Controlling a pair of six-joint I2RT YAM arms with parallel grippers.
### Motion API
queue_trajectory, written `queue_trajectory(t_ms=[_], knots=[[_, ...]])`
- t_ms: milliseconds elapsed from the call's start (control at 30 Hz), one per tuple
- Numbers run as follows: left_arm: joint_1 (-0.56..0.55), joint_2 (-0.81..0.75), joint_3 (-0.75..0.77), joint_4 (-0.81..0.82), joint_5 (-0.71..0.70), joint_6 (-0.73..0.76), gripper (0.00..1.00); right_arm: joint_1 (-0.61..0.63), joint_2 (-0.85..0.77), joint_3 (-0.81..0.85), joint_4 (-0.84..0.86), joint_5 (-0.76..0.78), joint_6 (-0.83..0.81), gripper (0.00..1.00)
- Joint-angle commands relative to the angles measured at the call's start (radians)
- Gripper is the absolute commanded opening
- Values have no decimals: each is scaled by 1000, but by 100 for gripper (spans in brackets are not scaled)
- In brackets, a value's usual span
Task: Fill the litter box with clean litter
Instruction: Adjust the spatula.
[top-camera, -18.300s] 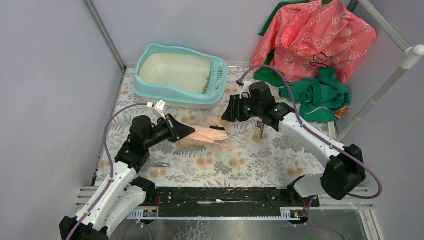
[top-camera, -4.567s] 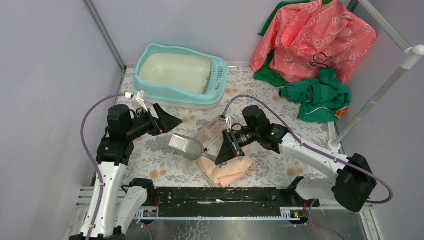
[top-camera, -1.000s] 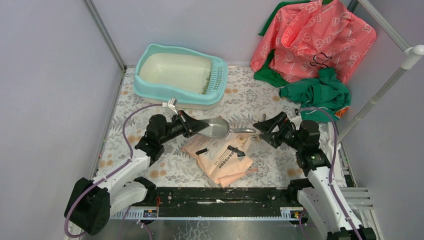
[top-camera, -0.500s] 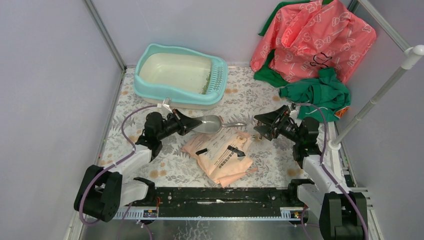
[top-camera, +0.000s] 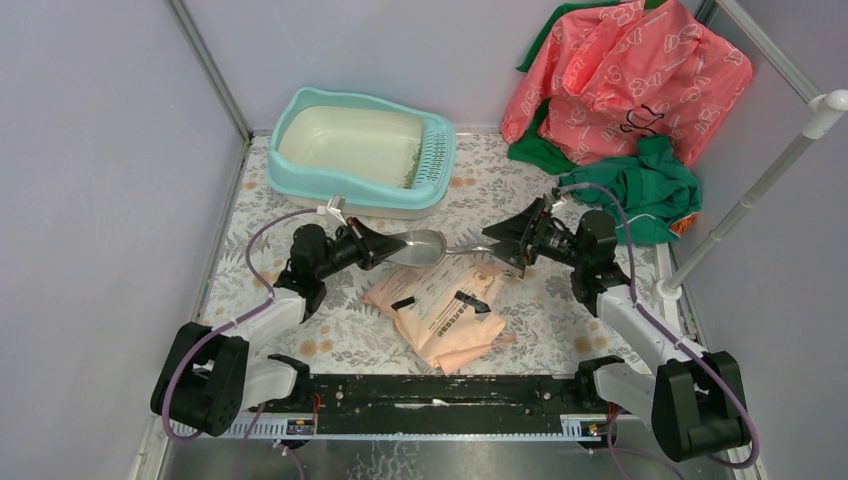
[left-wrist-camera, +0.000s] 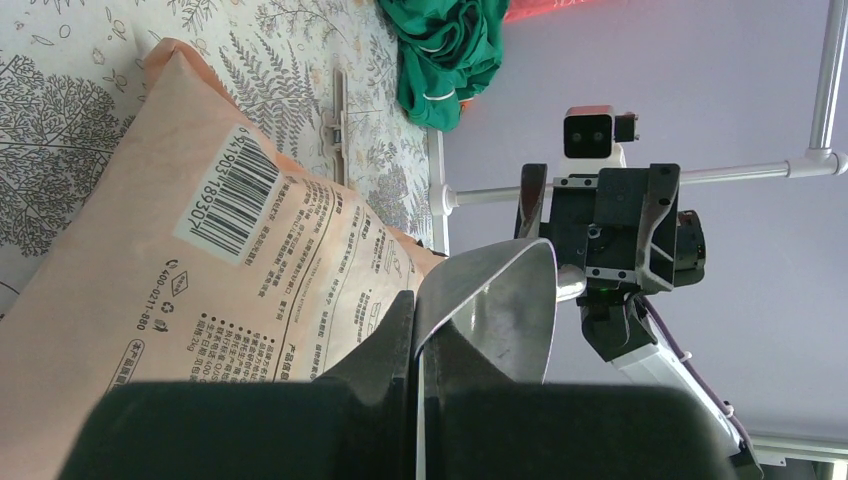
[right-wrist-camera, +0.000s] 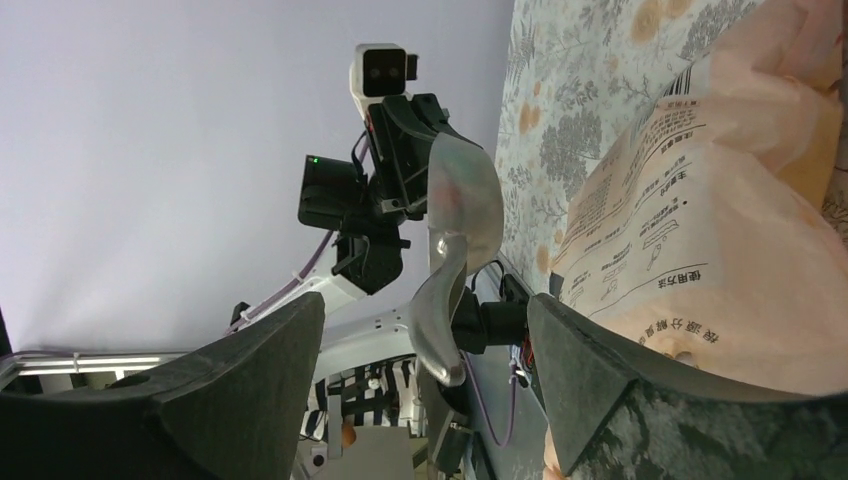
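Left gripper (top-camera: 393, 250) has its jaws pinching the bowl rim of the grey scoop (top-camera: 422, 248). Right gripper (top-camera: 498, 243), at the scoop's 3 o'clock, has its jaws spread around the handle. Litter box (top-camera: 345, 188) sits at 11 o'clock.

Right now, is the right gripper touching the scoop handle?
Apart. The right wrist view shows the scoop handle between the open fingers of the right gripper, with bare background on both sides of it.

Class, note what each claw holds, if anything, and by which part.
The left claw pinches the grey scoop by its bowl's rim. The right claw, open around the handle, holds nothing.
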Motion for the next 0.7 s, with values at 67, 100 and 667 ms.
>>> queue_trajectory(t_ms=[67,100,667], knots=[[2,-7,17,73,-2,-1,0,80,45,63,14,71,-33,75],[2,-4,16,74,-4,-2,0,91,50,69,14,77,-34,73],[2,-104,55,-181,-96,85,0,227,83,145,-187,208,-142,61]])
